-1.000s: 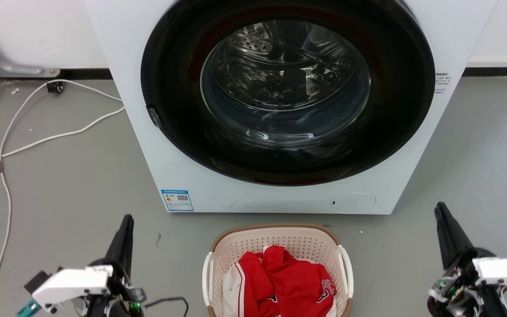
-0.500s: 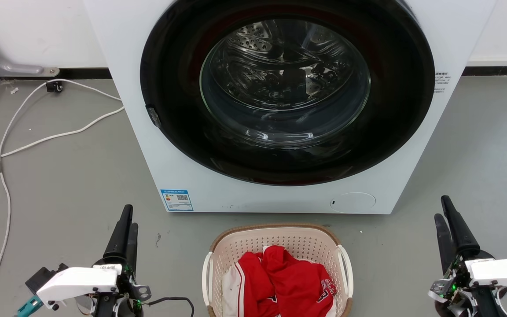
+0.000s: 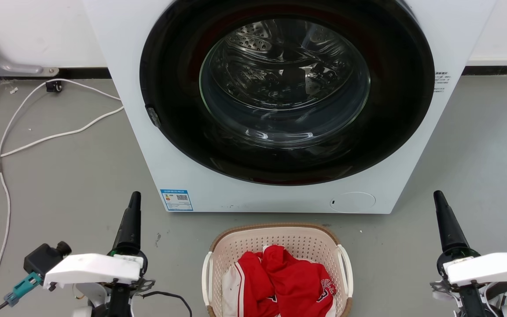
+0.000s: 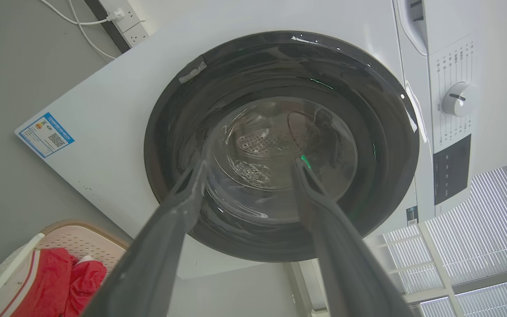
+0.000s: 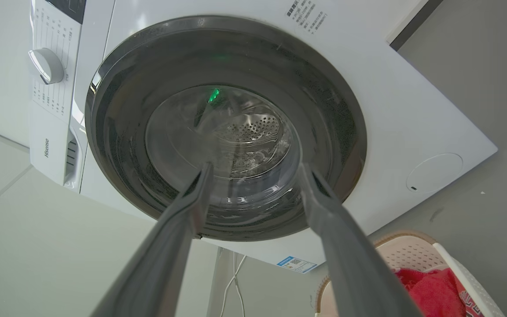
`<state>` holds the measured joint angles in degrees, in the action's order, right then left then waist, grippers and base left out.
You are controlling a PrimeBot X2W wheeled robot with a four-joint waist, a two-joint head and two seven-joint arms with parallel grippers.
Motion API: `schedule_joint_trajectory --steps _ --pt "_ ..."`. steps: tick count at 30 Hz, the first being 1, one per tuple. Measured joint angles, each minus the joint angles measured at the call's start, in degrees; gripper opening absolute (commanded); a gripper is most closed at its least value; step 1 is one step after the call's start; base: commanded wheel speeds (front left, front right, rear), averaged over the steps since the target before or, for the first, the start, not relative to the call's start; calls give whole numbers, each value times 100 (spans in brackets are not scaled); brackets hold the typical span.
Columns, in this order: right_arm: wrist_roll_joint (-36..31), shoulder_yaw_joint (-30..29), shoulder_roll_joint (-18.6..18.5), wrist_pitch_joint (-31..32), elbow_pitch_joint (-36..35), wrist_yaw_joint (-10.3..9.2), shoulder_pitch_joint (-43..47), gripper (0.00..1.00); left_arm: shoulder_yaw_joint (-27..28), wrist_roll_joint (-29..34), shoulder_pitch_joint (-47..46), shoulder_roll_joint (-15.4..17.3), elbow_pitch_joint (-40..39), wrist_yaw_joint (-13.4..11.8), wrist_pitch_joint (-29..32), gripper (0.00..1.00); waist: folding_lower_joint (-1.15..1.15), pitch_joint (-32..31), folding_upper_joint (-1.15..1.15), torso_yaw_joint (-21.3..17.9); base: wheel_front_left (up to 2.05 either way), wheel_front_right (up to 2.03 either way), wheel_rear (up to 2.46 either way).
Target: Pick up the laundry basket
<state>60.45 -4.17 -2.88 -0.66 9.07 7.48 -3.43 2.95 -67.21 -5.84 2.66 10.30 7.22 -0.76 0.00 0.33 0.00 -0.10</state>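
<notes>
The laundry basket (image 3: pixel 275 228) is cream perforated plastic with a brown rim and white side handles. It stands on the grey floor just in front of the washer, low in the middle of the head view, with red clothes (image 3: pixel 288 281) inside. My left gripper (image 3: pixel 135 197) hovers left of it and my right gripper (image 3: pixel 437 197) right of it, each well apart from it. Both point towards the washer. In the left wrist view the left gripper (image 4: pixel 250 162) is open with nothing in it, and the basket (image 4: pixel 73 240) lies at lower left. The right gripper (image 5: pixel 255 167) is also open with nothing in it, with the basket (image 5: pixel 407 253) at lower right.
A white front-loading washer (image 3: pixel 156 145) with a shut round glass door (image 3: pixel 284 88) stands close behind the basket. White cables (image 3: pixel 38 141) trail over the floor at the left. Bare grey floor lies on both sides of the basket.
Both grippers have risen a little, up the head view, and turned at the wrist, so each pair of fingers now lines up edge-on. The basket has not moved.
</notes>
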Motion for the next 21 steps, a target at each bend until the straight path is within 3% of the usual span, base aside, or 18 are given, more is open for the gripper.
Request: schedule_joint_trajectory --steps 8,21 --pt "-988 69 0 -175 -115 0 35 100 -205 1192 -41 1 7 -88 -172 100 0 -4 0 1 0 0 0" --pt "-2218 179 2 -421 -175 0 90 100 -486 2514 -119 79 122 -277 -415 100 0 -41 0 -2 0 0 0"
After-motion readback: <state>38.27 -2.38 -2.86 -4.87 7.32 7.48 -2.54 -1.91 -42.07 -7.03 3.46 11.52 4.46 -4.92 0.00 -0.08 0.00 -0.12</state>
